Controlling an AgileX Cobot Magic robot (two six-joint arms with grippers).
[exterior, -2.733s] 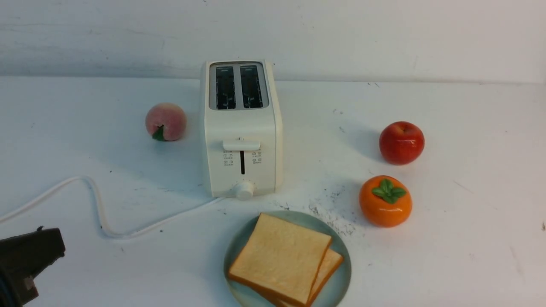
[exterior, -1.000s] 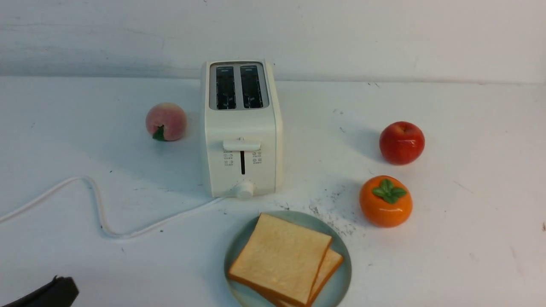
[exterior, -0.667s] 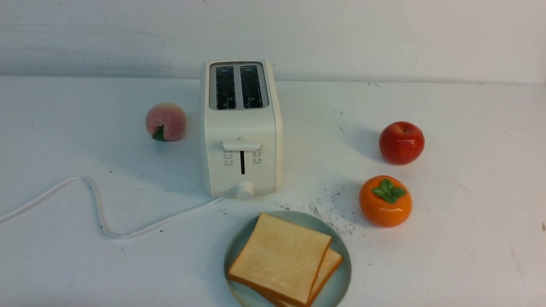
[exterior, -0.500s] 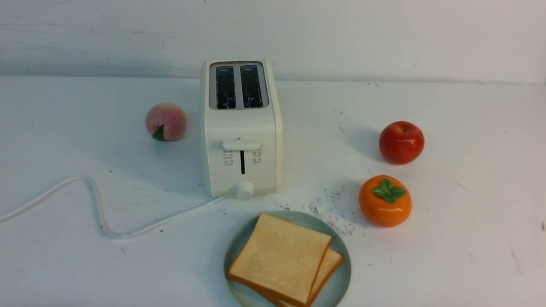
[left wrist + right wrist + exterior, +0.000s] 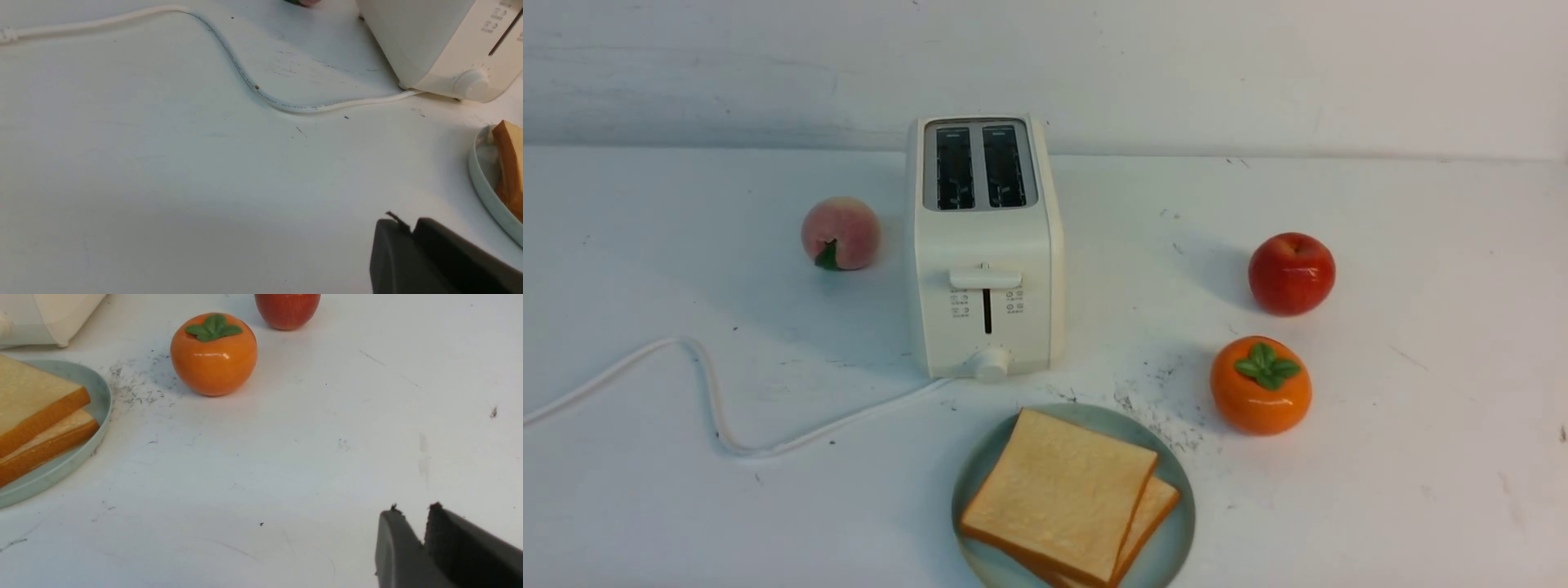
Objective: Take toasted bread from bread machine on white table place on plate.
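Note:
The cream-white bread machine [image 5: 984, 245] stands mid-table on the white table [image 5: 1421, 425], and both of its slots look dark and empty. In front of it lies the pale blue-green plate [image 5: 1178, 523] with two slices of toasted bread [image 5: 1062, 490] stacked on it, the lower one [image 5: 1158, 500] peeking out to the right. Neither arm shows in the front view. My left gripper [image 5: 408, 222] hovers low over bare table, left of the plate [image 5: 482, 183], jaws together and empty. My right gripper [image 5: 412, 510] hangs over bare table to the right of the plate [image 5: 98, 396], with a narrow gap between its tips and nothing in it.
A peach [image 5: 840, 233] sits left of the toaster. A red apple [image 5: 1291, 272] and an orange persimmon [image 5: 1260, 385] stand to its right. The white cord [image 5: 711, 392] snakes from the toaster's base to the left edge. Dark crumbs lie between plate and persimmon.
The left gripper has drawn back out of the front view at the lower left corner. Toaster, plate, toast and fruit have not moved.

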